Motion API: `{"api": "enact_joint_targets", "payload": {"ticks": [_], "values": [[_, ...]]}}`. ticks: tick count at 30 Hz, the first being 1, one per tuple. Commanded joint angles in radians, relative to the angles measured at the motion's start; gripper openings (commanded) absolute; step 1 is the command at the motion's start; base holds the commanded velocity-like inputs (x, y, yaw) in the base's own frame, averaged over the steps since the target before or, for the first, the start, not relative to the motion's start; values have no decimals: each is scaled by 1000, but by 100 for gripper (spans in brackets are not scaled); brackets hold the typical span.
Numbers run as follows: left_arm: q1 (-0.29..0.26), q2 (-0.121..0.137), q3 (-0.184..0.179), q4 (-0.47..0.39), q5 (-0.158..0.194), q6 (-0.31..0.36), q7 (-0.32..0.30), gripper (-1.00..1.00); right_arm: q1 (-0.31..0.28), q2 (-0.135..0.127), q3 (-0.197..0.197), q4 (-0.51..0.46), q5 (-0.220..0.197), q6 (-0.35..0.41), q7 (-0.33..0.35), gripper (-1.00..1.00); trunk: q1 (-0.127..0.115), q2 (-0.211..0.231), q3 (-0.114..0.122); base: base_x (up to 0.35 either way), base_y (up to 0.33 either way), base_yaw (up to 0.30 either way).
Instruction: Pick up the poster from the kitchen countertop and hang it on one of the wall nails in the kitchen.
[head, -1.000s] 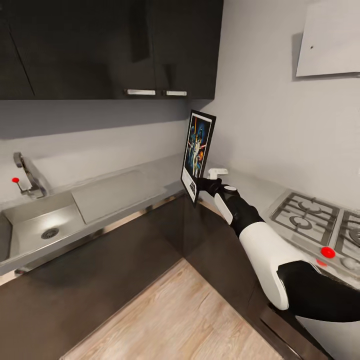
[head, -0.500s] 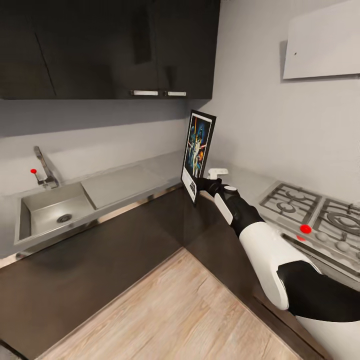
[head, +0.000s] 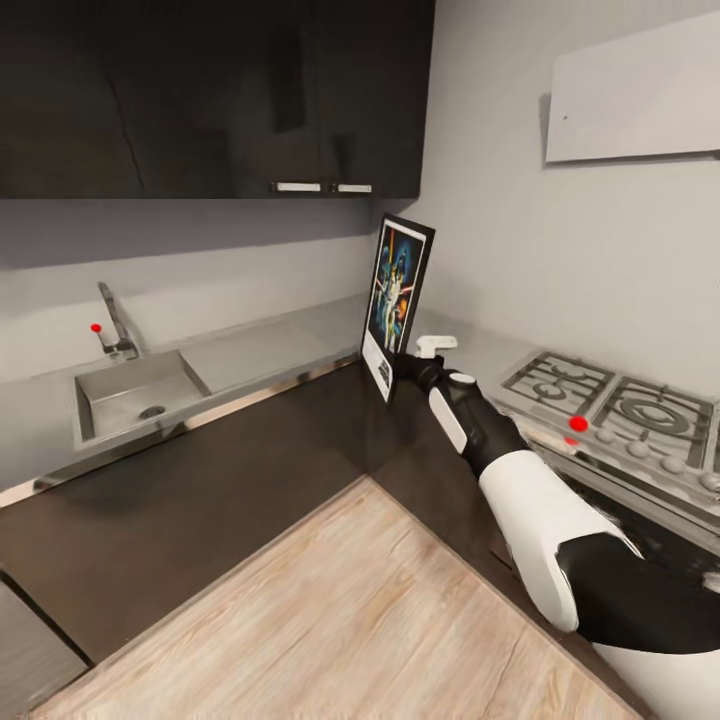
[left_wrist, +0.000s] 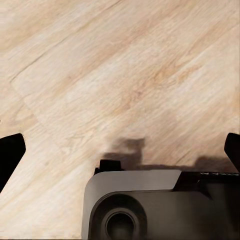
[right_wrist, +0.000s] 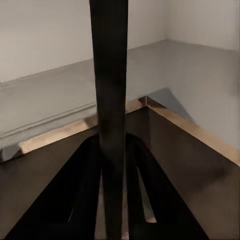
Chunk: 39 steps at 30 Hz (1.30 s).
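Backing off from the corner, the robot's view now takes in more wood floor (head: 350, 610), while its right gripper (head: 398, 368) stays clamped on the poster (head: 397, 300), upright in front of the kitchen countertop (head: 270, 345); sink (head: 135, 390) at nine o'clock, hob (head: 620, 410) at three. Left gripper's (left_wrist: 120, 150) fingers spread wide.

Pale grey, faintly glossy kitchen countertop (head: 270, 345) over dark matt cabinet fronts (head: 230, 470). Brushed metal sink (head: 135, 390) and tap (head: 118, 322); metal-look gas hob (head: 620, 415) with grey grates. Light wood-grain floor (head: 340, 610), smooth. Poster (head: 397, 300) printed glossy inside a black frame. Matt grey walls (head: 500, 230). Smooth white-and-black plastic arm shell (head: 530, 510).
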Motion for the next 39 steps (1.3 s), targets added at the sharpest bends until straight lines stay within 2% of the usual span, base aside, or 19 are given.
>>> {"api": "enact_joint_targets", "payload": {"ticks": [1,2,3,5,7,8,9,10,12,13,17,18,21,24,25,29,39], "values": [[1,0,5,-2,9,1,-10,100,15,0,1,-33,-11,6,3,-100,-1,-1,-1,-337,0,0],[1,0,5,-2,9,1,-10,100,30,-1,1,-63,-11,9,3,-100,-1,-1,-1,-337,0,0],[1,0,5,-2,9,1,-10,100,85,-2,2,-161,-11,58,3,-100,-1,-1,-1,-336,0,0],[1,0,5,-2,9,1,-10,100,156,-4,2,-280,-11,105,3,-100,-1,-1,-1,-308,0,0],[1,0,5,-2,9,1,-10,100,204,-6,2,-352,-11,124,3,-100,-1,-1,-1,-226,0,0],[1,0,5,-2,9,1,-10,100,252,-7,3,-420,-10,137,3,-100,-1,-1,-1,-131,0,0],[1,0,5,-2,9,2,-10,100,276,-8,4,-453,-10,142,3,-100,-1,-1,-1,-105,0,0],[1,0,5,-2,9,2,-10,100,324,-9,14,-514,-10,150,3,-100,-1,-1,-1,-67,0,0],[1,0,5,-1,9,2,-10,100,371,-10,36,-567,-9,158,3,-100,-1,-1,-1,-48,0,0],[1,0,5,-1,9,2,-10,100,416,-12,61,-610,-8,165,3,-100,-1,-1,-1,-27,0,0],[1,1,6,-1,9,3,-10,100,524,-17,96,-684,-6,173,3,-100,-1,-1,-1,-15,0,0],[1,1,6,-2,9,3,-10,100,564,-24,102,-704,-5,173,2,-100,-1,-1,-1,-6,0,0],[1,3,6,-10,10,2,-9,100,633,-42,110,-735,-5,173,2,-100,-1,-1,-1,-4,0,0],[1,4,14,-55,11,3,-9,100,709,-53,115,-752,-5,173,2,-100,-1,-1,-1,-1,0,0],[1,4,17,-93,11,6,-10,100,743,-57,125,-770,0,174,2,-100,-1,-1,-1,0,0,0],[1,3,22,-117,11,9,-10,100,768,-59,136,-808,12,179,2,-100,-1,-1,0,0,0,0],[1,5,26,-114,9,9,-7,100,787,-60,140,-815,16,180,2,-100,-1,-1,14,0,0,0]]}}
